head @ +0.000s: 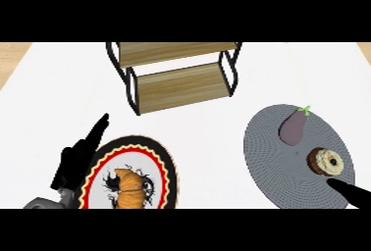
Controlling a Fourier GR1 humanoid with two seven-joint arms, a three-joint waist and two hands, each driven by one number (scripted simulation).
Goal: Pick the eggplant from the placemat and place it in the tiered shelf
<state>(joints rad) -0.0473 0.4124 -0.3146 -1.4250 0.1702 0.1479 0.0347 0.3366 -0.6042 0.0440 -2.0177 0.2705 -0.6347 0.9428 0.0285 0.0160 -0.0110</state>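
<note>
White counter top (65, 88), pale wooden floor strips (14, 54) at both far corners.

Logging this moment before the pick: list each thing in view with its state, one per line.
eggplant: lying on the placemat, untouched
placemat: flat, holding eggplant and donut
donut: lying on the placemat
tiered shelf: both tiers bare
croissant: on the plate
plate: flat
left hand: open, holding nothing
right hand: fingers outstretched, holding nothing
</note>
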